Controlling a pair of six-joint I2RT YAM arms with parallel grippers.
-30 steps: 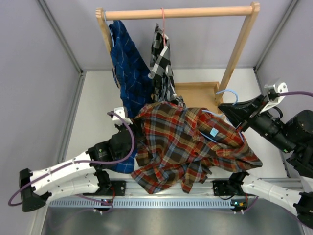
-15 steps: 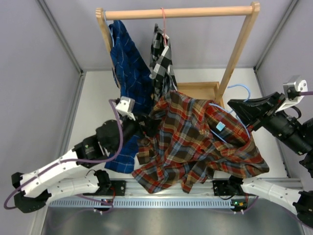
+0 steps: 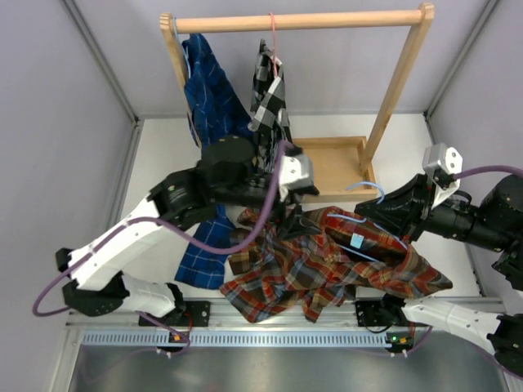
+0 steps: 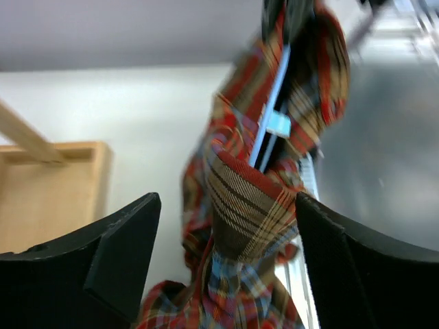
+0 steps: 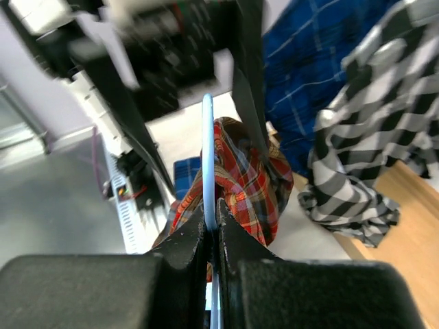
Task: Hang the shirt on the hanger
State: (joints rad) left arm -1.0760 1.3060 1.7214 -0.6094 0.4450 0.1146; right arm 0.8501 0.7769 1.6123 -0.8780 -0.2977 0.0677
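The shirt [image 3: 327, 269] lies bunched at the near middle of the table [image 3: 155, 163]. Its right part is draped over the hanger [image 3: 369, 187], and its hem sags toward the near edge. The hanger's hook pokes out on the far right side of the cloth. The right gripper [image 3: 384, 208] is clamped on the wire just below the hook. The left gripper [image 3: 296, 224] hangs over the shirt's far left part with its fingers spread wide and nothing in them.

The step in hand seems to be drawing the left shoulder over the hanger's free arm. To do it well, the left gripper should close on a fold near the collar, taking cloth only and not the wire. It should then pull left along the wire while the right gripper holds the hanger level. Pinching too deep would gather several layers and drag the whole shirt off.

The left wrist view shows what the top view hides. A ridge of shirt [image 4: 247, 199] rises between the spread fingers, and the hanger [image 4: 271, 116] runs inside the cloth beside the label [image 4: 278, 123]. The right wrist view shows the grip itself: the right gripper [image 5: 211, 233] is pressed together on the hanger [image 5: 207, 157], with the shirt [image 5: 236, 171] beyond. Only the top view shows the whole rack [image 3: 302, 20] at the far side, with the blue shirt [image 3: 214, 106] and the checked shirt [image 3: 270, 90] on it.
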